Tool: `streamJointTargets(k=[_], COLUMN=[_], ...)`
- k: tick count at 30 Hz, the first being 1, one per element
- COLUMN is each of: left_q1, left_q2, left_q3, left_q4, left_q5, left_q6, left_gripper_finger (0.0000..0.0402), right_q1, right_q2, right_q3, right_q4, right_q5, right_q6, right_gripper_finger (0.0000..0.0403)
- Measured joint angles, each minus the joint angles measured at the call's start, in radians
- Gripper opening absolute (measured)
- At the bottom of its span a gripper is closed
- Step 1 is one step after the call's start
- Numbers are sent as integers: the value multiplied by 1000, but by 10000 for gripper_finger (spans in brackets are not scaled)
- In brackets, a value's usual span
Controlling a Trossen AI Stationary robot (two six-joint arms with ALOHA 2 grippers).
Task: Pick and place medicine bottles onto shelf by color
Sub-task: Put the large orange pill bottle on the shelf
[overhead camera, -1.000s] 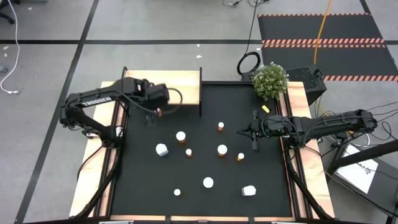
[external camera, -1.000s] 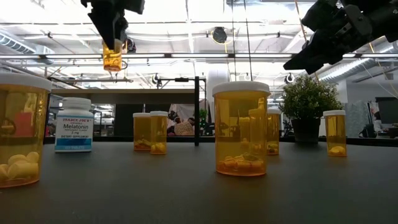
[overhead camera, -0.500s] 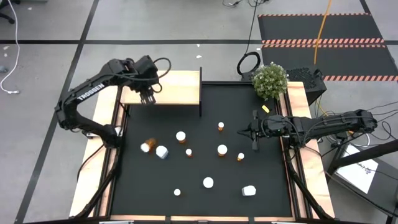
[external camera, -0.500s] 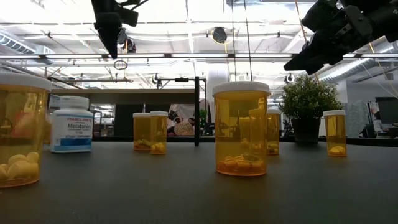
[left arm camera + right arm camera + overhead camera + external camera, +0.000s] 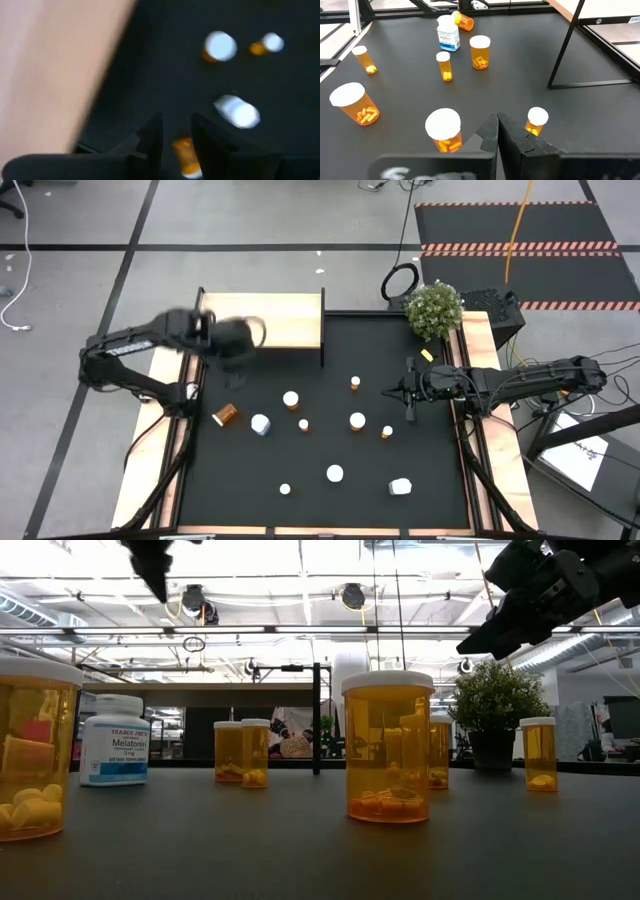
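A small orange medicine bottle (image 5: 225, 415) lies on its side on the black mat near the mat's left edge; it also shows in the left wrist view (image 5: 185, 156). My left gripper (image 5: 236, 348) hangs above the mat by the near edge of the light-wood shelf (image 5: 280, 320), slightly open and empty (image 5: 176, 124). Several orange bottles (image 5: 357, 420) and two white bottles (image 5: 260, 423) stand upright on the mat. My right gripper (image 5: 408, 392) waits shut above the mat's right side (image 5: 497, 125).
A potted plant (image 5: 434, 309) stands at the mat's far right corner. A thin black post (image 5: 322, 328) rises at the shelf's right end. Wooden strips (image 5: 150, 440) border the mat on both sides.
My left gripper has let go of the small orange bottle it held above the mat. The bottle has fallen and now lies on its side near the mat's left edge. The gripper swung over the shelf, then came back toward the shelf's near edge.
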Motion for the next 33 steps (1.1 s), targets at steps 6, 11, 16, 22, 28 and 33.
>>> streamJointTargets(k=[6, 11, 16, 22, 28, 33], left_q1=[-306, -464, -539, -584, -584, -584], left_q2=[-37, -34, -31, -31, -31, -31], left_q3=[-179, -320, -450, -559, -664, -748], left_q4=[-2, 7, 29, 112, 222, 341], left_q5=[-56, -56, -56, -56, -56, -58], left_q6=[-412, -732, -978, -1090, -1134, -1130], left_gripper_finger=[159, 216, 268, 315, 330, 325], right_q1=[0, 0, 0, 0, 0, 0], right_q2=[0, 0, 0, 0, 0, 0], right_q3=[0, 0, 0, 0, 0, 0], right_q4=[0, 2, 7, 6, 7, 10], right_q5=[0, -1, -1, -1, -1, 0], right_q6=[-4, -17, -16, 15, 36, 45], right_gripper_finger=[0, 0, 0, 0, 0, 0])
